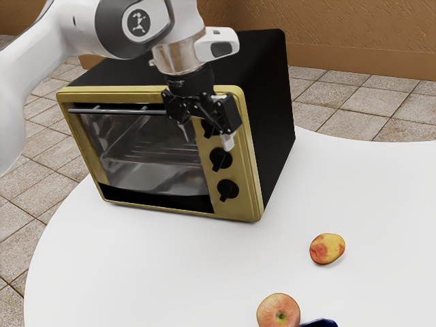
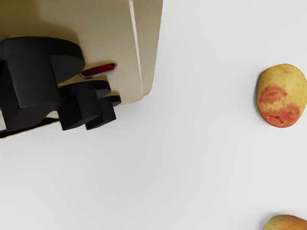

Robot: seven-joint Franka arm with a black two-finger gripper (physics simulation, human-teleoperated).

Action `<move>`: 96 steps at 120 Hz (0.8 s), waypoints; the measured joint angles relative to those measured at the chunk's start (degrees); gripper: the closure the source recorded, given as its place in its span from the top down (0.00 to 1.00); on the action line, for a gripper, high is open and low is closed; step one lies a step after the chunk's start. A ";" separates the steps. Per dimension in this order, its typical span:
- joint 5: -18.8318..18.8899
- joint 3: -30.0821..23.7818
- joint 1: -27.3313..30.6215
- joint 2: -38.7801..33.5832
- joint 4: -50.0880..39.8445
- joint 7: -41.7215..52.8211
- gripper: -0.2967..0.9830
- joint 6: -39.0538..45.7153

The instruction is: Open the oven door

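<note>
Oven door (image 1: pixel 153 160), glazed: shut, set in the gold-framed front of a black oven (image 1: pixel 274 116) placed on a white table (image 1: pixel 361 197); a bar handle (image 1: pixel 122 110) is mounted along its upper edge. Gripper (image 1: pixel 208 138), black: released, its fingers parted, held before the oven's front near the upper knobs. Knobs (image 1: pixel 227 189), three, black: stacked beside the door. Apple (image 1: pixel 278 312): placed on the table. Dark blue object (image 1: pixel 320 323): partly cut off, beside the apple. Yellow-red fruit (image 1: pixel 328 248): laid farther right.

A glossy white, jointed robot arm (image 1: pixel 75 30) is extended from the exterior view's upper left; its black, two-finger gripper (image 1: pixel 208 137) is pointed downward, the slender fingers (image 1: pixel 228 142) (tips included) spread apart.
</note>
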 joint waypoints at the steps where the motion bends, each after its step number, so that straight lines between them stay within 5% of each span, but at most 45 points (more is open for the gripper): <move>1: 0.10 0.00 -0.01 0.00 0.00 0.00 0.77 0.00; 42: 1.46 0.04 -0.02 -0.41 0.31 0.53 0.77 0.00; 58: 1.98 -0.01 -0.37 -13.45 1.65 13.27 0.77 -1.71; 67: 2.73 6.96 -6.49 -25.86 -7.87 22.34 0.76 -5.09; 79: 2.41 16.70 -1.52 -46.35 -32.70 34.23 0.77 2.29; 96: 0.63 29.95 -1.14 -49.87 -44.13 50.52 0.77 14.69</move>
